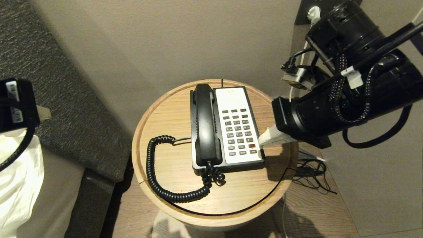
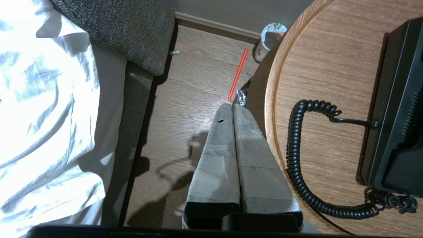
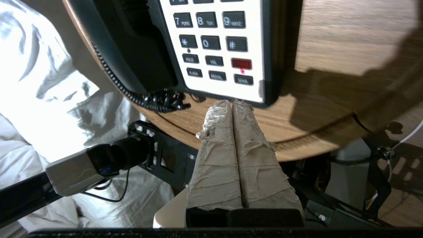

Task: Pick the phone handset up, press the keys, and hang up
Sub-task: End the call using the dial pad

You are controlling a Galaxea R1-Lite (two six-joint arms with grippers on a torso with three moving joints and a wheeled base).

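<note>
Closed right end effector (image 3: 232, 103) beside cradled, glossy black phone handset (image 1: 205, 124), coiled cord.

Head camera looks steeply down on the phone base (image 1: 238, 127); both wrist cameras share it, closer.

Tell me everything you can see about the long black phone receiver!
The long black plastic phone handset has rounded, bulbous ends and a smooth, slightly shiny look. It lies flat in its cradle on the left side of the black-and-white phone base, beside the keypad, on the round wooden table. A black coiled cord runs from its near end and loops across the tabletop. Neither gripper touches it.
</note>
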